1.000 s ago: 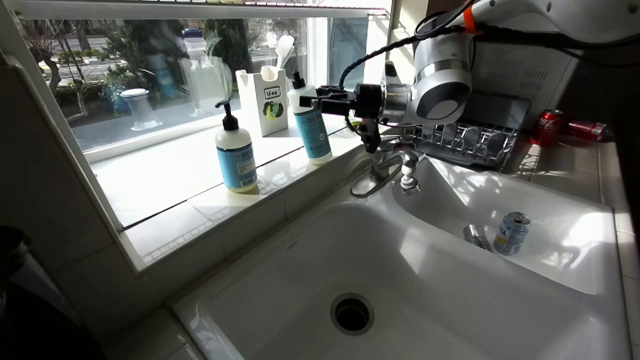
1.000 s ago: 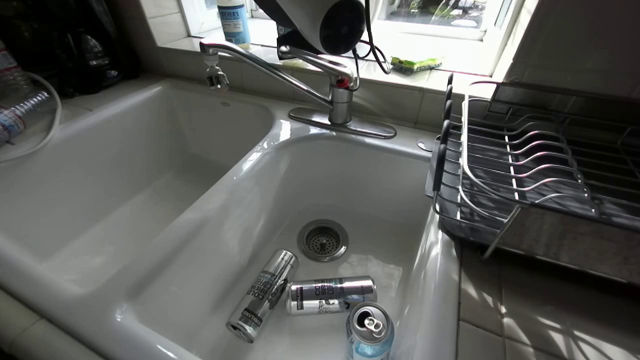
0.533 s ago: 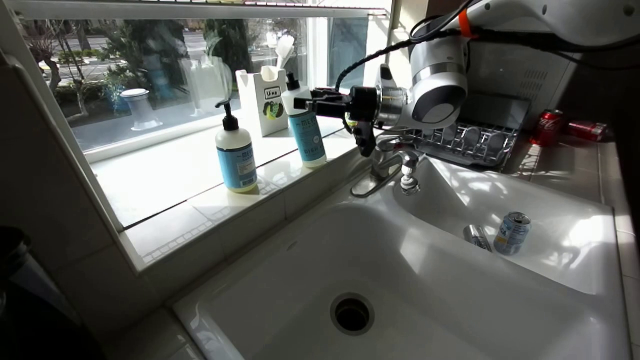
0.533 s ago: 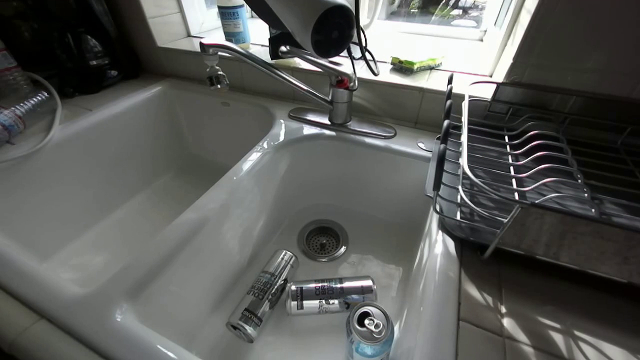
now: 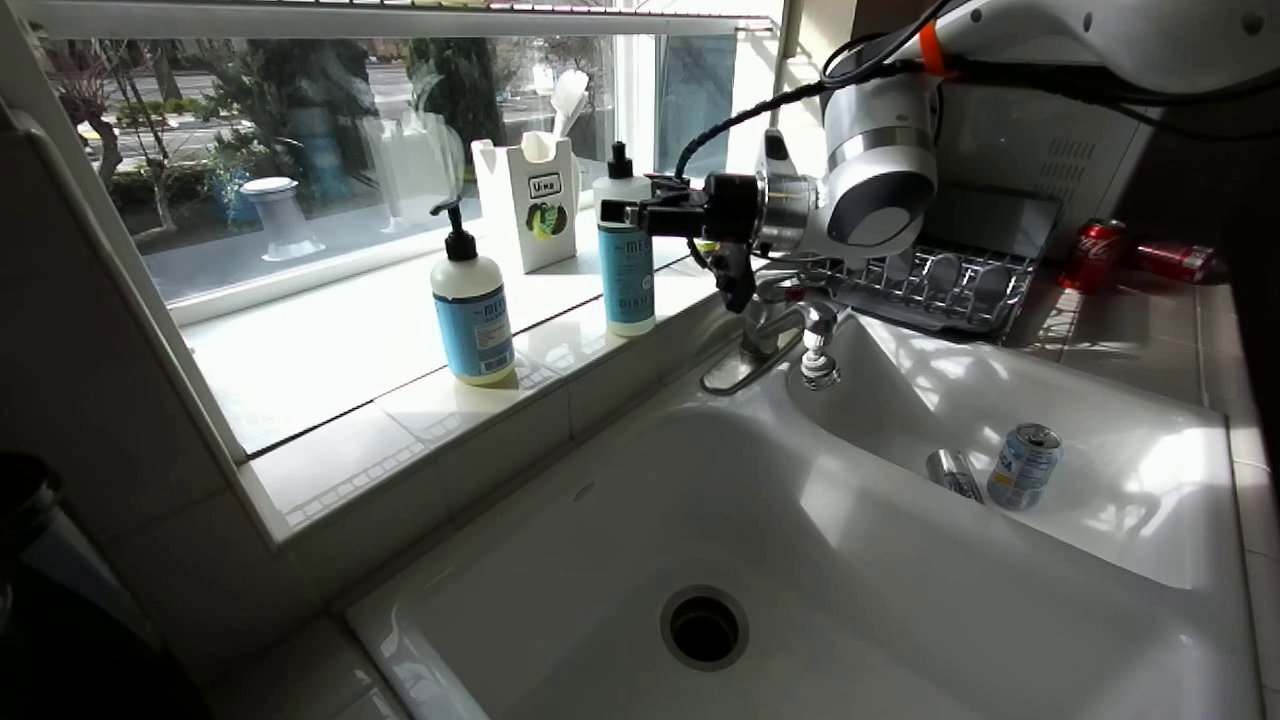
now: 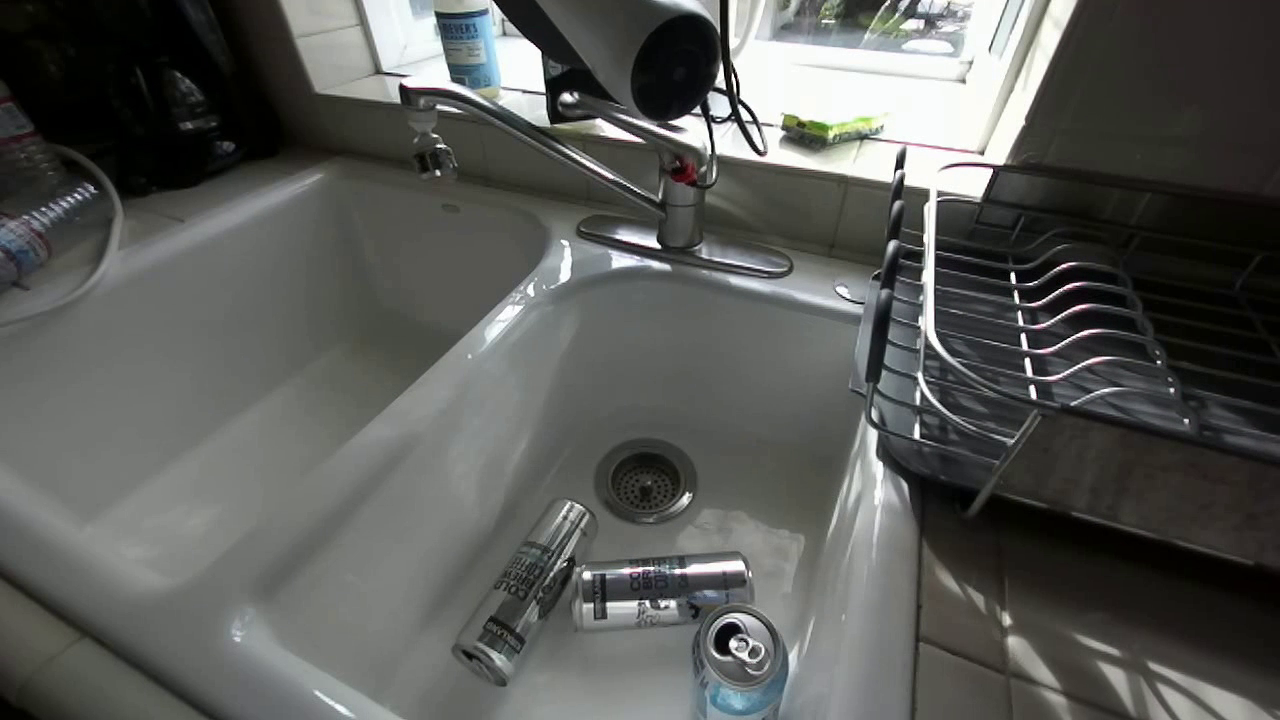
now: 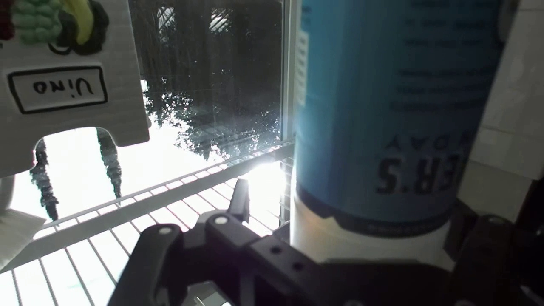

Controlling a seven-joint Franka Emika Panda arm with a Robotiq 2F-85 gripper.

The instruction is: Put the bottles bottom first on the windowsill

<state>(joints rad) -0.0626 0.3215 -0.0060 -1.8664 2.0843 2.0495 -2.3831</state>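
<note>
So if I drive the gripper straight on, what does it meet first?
Most likely the dark-capped blue bottle: in the wrist view it sits between the fingers, so driving on would probably shove it. The gap is unclear.

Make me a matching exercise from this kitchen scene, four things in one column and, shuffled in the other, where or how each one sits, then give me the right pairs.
Column one
1. Bottle labelled DISH
2. Green sponge
3. Cold brew cans
4. Dish rack

Column two
A. Beside the sink
B. Standing upright between the jaws
C. Tipped on the side in the sink
D. Lying on the windowsill

Right pairs
1-B
2-D
3-C
4-A
</note>
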